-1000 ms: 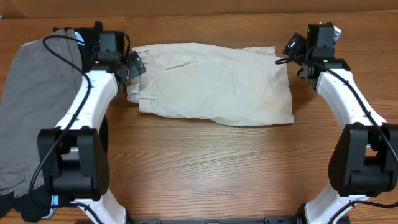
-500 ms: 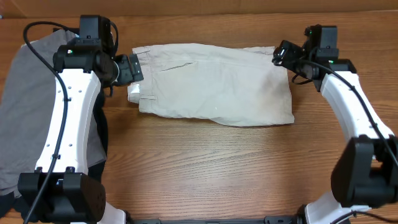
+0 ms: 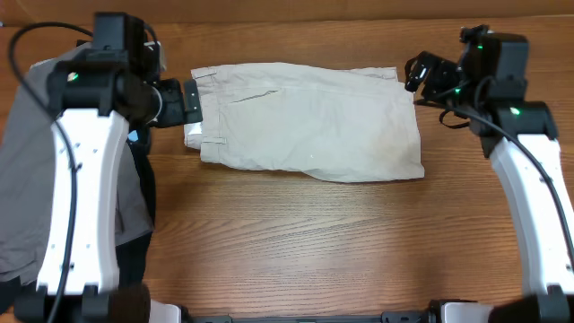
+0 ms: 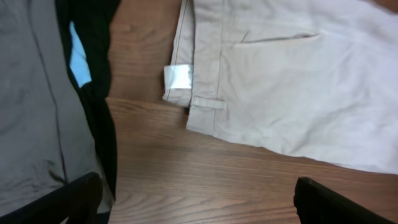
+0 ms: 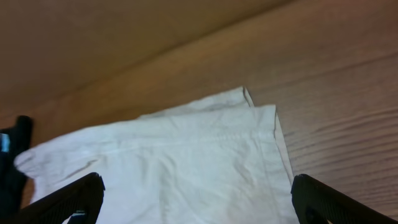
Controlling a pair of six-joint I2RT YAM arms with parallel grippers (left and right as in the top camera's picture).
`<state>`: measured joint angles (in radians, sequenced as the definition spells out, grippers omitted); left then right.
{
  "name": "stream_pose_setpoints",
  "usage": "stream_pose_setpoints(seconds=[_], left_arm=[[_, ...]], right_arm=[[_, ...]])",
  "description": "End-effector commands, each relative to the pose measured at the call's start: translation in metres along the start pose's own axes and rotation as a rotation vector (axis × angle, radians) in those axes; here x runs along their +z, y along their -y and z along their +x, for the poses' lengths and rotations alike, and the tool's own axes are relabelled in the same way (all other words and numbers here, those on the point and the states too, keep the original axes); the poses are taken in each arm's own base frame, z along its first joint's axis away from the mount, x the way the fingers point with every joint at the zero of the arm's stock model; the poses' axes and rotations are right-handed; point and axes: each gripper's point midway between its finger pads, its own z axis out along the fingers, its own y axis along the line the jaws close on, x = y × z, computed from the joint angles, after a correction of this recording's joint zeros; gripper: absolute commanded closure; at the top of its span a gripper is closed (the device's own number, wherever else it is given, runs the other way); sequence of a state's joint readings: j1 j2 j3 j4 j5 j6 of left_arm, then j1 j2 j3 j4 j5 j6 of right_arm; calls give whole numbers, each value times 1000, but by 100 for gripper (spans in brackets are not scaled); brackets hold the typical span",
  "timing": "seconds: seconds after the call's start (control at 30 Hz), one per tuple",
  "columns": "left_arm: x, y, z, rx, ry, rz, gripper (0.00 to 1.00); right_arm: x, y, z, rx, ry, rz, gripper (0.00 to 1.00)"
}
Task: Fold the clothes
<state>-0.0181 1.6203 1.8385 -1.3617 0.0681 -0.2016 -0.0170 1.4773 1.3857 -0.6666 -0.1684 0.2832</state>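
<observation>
We are watching the shorts (image 3: 305, 121) lying flat across the upper centre of the bench (image 3: 314, 242). The left pincer (image 3: 190, 101) and right pincer (image 3: 420, 72) are hovering at either end, both spread apart and empty.

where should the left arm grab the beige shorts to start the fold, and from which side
Probably the waistband end of the shorts, at its near corner by the belt loop. That stitched edge lies flat and faces the left gripper, whose fingers are open, so come in from the robot's left, low over the table.
</observation>
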Motion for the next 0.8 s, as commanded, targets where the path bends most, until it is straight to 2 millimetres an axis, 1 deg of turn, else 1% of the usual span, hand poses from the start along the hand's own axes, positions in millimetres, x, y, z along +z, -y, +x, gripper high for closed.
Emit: stream_pose_setpoints(seconds=[0.0, 0.1, 0.17, 0.27, 0.33, 0.4, 0.47, 0.53, 0.57, 0.67, 0.77], left_arm=[[-43, 6, -3, 52, 109, 32, 0], [-53, 5, 4, 118, 117, 30, 0], [-53, 5, 7, 157, 107, 25, 0], [-45, 5, 4, 183, 96, 23, 0], [-37, 5, -1, 189, 93, 22, 0], [-25, 6, -10, 189, 91, 23, 0], [-9, 7, -19, 189, 85, 22, 0], [11, 8, -28, 189, 69, 23, 0], [27, 12, -32, 208, 51, 44, 0], [64, 27, -36, 262, -4, 134, 0], [103, 29, -41, 267, -46, 153, 0]], right_arm=[[-36, -20, -17, -57, 77, -53, 0], [-50, -21, -12, -91, 71, -51, 0], [-50, -21, -6, -110, 47, -46, 0], [-48, -22, 4, -135, 12, -47, 0], [-47, -24, 8, -151, -5, -51, 0], [-46, -25, 13, -157, -23, -50, 0], [-47, -23, 17, -154, -38, -45, 0], [-47, -22, 20, -151, -53, -40, 0], [-47, -21, 22, -150, -60, -38, 0], [-47, -20, 24, -148, -67, -34, 0], [-47, -17, 23, -148, -63, -17, 0]])
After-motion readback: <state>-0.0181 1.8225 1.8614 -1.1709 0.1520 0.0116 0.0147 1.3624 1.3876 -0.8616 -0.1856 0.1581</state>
